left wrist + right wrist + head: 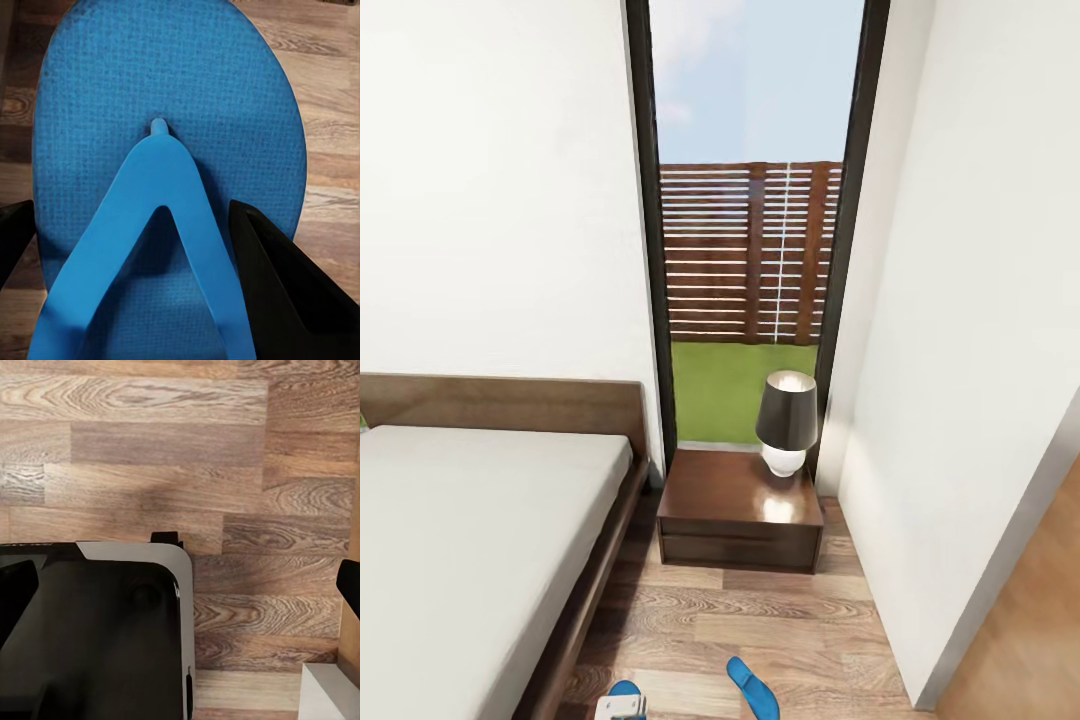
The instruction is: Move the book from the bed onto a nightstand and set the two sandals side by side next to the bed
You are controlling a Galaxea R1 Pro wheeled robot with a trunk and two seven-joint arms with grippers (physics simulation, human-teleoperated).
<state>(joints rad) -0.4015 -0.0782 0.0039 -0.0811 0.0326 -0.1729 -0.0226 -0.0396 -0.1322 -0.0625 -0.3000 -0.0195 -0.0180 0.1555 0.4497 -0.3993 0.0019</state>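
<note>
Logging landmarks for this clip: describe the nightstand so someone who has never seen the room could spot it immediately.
Start at the tall dark-framed window in the far wall. Directly below it, between the bed and the white wall on the other side, sits the nightstand, a low square cabinet of glossy reddish-brown wood. It alone carries a lamp with a dark shade and white base.

Bright daylight through window (755,250); glare on nightstand (740,505); soft renders.

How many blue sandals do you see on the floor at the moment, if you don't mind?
2. One sandal lies on the wood floor before the nightstand; the other sandal lies beside the bed, between the left gripper fingers.
</note>
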